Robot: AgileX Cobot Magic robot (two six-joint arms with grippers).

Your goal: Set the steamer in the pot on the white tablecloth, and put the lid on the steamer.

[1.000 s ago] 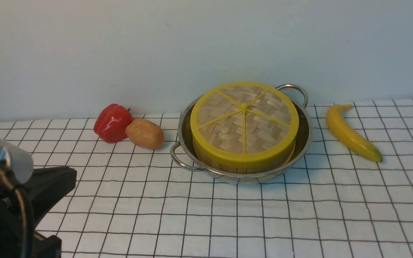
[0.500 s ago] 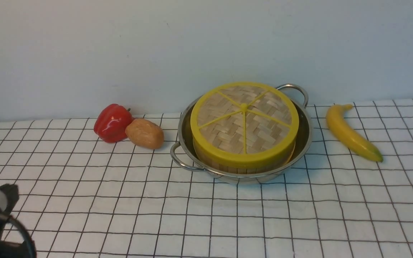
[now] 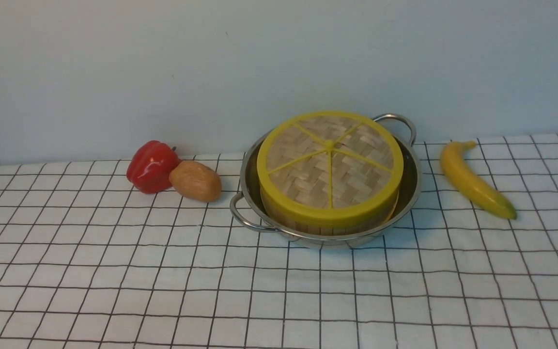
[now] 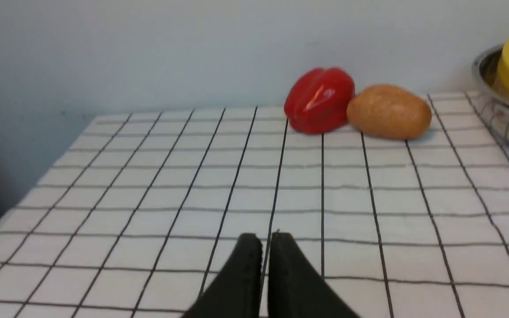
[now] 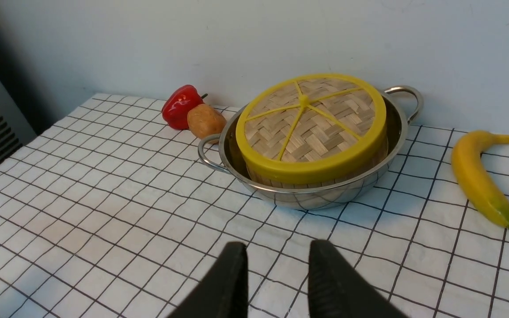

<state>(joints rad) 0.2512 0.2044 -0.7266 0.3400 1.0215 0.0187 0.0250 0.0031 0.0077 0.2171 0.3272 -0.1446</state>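
The lid lies flat on the steamer. Only the steamer's low wooden wall shows under the lid, and its contents are hidden. The steamer sits inside the pot on the white tablecloth. All three also show in the right wrist view: lid, steamer, pot. My right gripper is open and empty, above the cloth in front of the pot. My left gripper is shut and empty, low over the cloth's left part, far from the pot. Neither gripper shows in the front view.
A red bell pepper and a brown potato lie touching, left of the pot. A banana lies right of the pot. A pale wall stands close behind. The cloth's left edge drops off near the left gripper.
My left arm has drawn back down and left, out of the front view. The pot, steamer and lid have not moved.
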